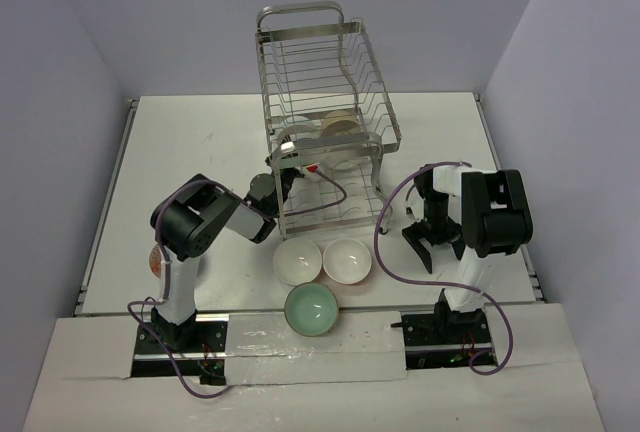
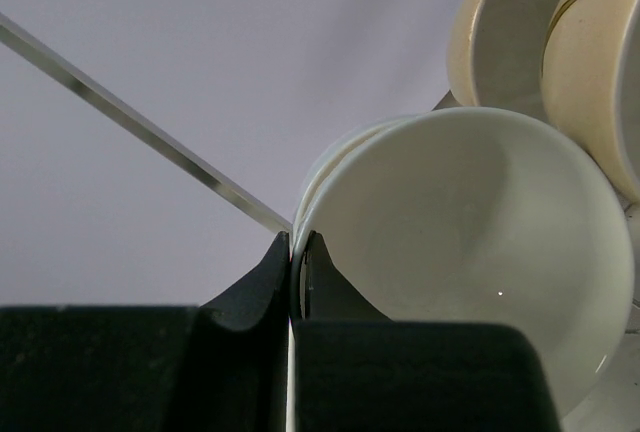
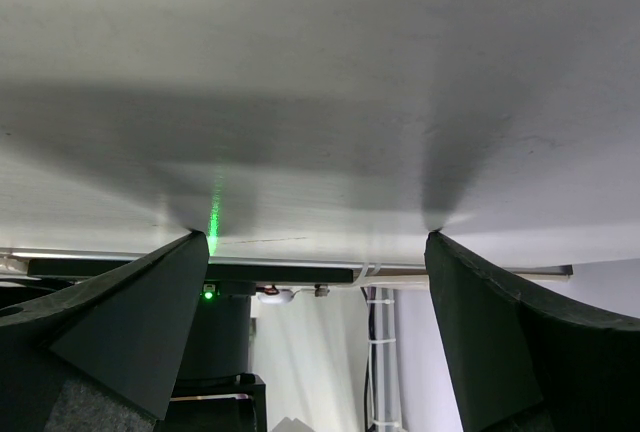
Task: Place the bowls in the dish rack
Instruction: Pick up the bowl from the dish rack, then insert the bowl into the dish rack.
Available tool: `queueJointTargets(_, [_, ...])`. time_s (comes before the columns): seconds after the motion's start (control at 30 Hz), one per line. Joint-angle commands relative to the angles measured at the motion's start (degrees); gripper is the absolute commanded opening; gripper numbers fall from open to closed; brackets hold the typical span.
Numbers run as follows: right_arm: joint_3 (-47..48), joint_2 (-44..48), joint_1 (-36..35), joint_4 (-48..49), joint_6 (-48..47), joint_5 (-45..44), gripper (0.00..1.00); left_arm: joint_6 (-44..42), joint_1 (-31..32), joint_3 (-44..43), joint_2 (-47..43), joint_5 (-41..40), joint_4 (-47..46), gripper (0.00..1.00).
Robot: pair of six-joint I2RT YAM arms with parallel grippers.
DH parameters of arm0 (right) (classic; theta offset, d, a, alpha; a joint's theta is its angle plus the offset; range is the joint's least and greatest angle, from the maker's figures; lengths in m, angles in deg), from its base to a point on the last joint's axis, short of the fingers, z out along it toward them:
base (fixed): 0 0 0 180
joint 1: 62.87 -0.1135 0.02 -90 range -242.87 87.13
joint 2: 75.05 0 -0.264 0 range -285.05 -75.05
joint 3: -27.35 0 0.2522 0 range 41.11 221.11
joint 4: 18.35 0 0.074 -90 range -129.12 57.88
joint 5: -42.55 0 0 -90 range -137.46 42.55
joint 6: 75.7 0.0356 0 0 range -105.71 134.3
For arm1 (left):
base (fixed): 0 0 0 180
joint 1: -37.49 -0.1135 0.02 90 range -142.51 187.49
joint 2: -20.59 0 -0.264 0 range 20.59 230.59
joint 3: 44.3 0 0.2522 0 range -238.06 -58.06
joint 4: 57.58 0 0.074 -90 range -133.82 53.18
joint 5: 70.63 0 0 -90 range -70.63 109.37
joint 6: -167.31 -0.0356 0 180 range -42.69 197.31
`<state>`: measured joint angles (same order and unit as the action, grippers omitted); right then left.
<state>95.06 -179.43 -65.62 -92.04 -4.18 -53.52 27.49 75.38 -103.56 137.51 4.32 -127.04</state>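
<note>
Left fingers (image 2: 272,270) clenched on white ceramic bowl (image 2: 470,252) inside silver wire dish rack (image 1: 320,82), 12 o'clock; next release; right fingers (image 1: 420,250) spread

Silver wire dish rack (image 1: 322,102); plain white bowl (image 2: 470,252); cream bowls (image 2: 500,42) with brown streaks; pale mint-green bowl (image 1: 311,309); white table (image 1: 200,142).

Black-and-white left arm (image 1: 195,224) and right arm (image 1: 492,214) (purple cables (image 1: 378,237) trailing) carry black fingers (image 3: 130,322)

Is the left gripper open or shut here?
Shut: the left gripper pinches the white bowl by its rim, fingers nearly touching.
</note>
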Motion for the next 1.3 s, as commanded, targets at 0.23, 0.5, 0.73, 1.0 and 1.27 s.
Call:
queueJointTargets(0.23, [-1.57,-3.03,-0.33,15.27,0.29,3.6,0.96,-5.55,-2.64,-0.21,4.98,5.2,-23.57,0.0])
queueJointTargets(0.5, [-1.48,-3.2,-0.33,15.19,0.37,3.69,0.96,-6.95,-3.26,0.5,6.03,8.28,-23.57,0.0])
queueJointTargets(0.73, [-1.4,-3.55,-0.25,15.01,0.29,3.78,0.96,-8.45,-4.31,-1.79,7.79,9.78,-23.65,0.0])
queueJointTargets(1.0, [-1.31,-3.99,-0.25,14.92,0.29,3.96,0.96,-8.36,-4.75,-0.74,6.65,10.39,-23.57,0.0])
queueJointTargets(1.27, [-1.31,-3.82,-0.25,14.83,0.2,3.87,0.96,-6.08,-4.58,6.99,2.44,13.2,-23.57,0.0])
